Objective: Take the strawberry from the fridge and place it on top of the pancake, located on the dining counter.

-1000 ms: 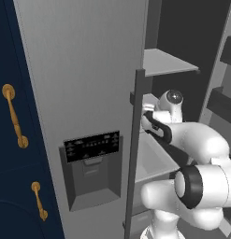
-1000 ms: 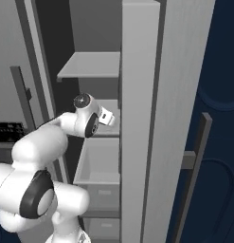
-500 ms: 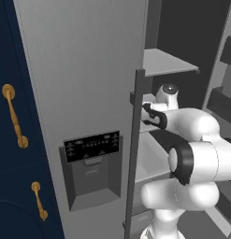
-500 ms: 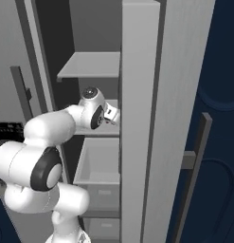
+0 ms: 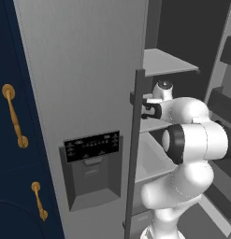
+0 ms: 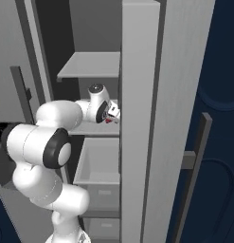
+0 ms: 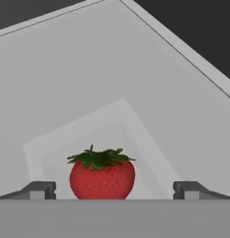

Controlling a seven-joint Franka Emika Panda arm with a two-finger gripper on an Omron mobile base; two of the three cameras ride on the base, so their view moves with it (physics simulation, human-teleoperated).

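Your claw [image 7: 114, 190] is spread wide inside the fridge [image 5: 89, 93], with the strawberry [image 7: 102, 175] sitting on the shelf [image 7: 65, 93] between the tips, slightly toward 9 o'clock. Nudge that way to centre it, ease forward, then pinch gently around its widest part.

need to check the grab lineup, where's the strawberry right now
In the hand view the strawberry sits on the pale fridge shelf, between the open fingers, nearer the left one.
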